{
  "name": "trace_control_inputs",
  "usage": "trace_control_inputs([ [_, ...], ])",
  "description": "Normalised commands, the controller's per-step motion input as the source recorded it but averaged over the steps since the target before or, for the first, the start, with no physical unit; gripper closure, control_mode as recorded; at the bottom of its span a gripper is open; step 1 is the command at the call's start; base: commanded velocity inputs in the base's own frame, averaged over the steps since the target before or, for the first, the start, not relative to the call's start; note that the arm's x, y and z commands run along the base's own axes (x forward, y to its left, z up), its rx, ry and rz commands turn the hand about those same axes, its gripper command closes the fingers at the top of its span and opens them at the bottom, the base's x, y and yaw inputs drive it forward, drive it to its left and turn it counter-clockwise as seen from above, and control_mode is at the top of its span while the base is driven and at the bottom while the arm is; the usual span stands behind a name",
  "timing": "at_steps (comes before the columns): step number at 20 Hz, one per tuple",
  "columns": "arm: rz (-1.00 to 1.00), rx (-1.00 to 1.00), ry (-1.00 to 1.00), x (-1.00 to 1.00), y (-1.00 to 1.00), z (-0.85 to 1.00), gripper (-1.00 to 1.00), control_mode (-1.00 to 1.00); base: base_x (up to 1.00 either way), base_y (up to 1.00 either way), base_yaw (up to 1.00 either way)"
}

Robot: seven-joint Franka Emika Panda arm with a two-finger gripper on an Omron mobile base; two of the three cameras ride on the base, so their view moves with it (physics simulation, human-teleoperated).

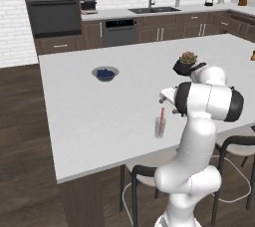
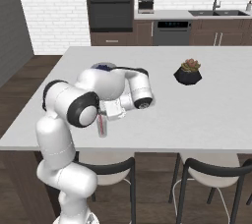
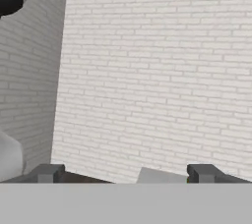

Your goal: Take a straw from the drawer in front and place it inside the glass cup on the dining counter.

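- One small grey bowl (image 1: 105, 73) with blue bits inside sits on the left part of the big white dining counter (image 1: 89, 116).
- One clear glass cup (image 1: 160, 127) stands near the counter's front edge, and one thin pink-red straw (image 1: 161, 120) stands inside it, poking out of the top.
- One dark pot with a spiky plant (image 1: 186, 64) sits further back, to the right of the cup.
- The white robot arm bends over at the elbow, just beside the cup, with its hand pointing sideways.
- The hand view looks at a white brick wall (image 3: 162, 70); the gripper (image 3: 125, 174) has its two dark tips spread wide apart with nothing between them.
- The right base view shows two dark stools (image 2: 197, 179) under the counter.
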Motion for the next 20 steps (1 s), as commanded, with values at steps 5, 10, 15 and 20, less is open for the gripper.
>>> trace_control_inputs([
  [5, 0.00, 0.00, -0.11, -0.10, 0.00, 0.74, -1.00, -1.00, 0.00, 0.00, 0.00],
  [10, 0.00, 0.00, -0.12, -0.23, 0.00, 0.75, -1.00, -1.00, 0.00, 0.00, 0.00],
  [15, 0.00, 0.00, -0.09, -0.28, 0.00, 0.79, -1.00, -1.00, 0.00, 0.00, 0.00],
  [20, 0.00, 0.00, -0.04, -0.26, 0.01, 0.47, -1.00, -1.00, 0.00, 0.00, 0.00],
])
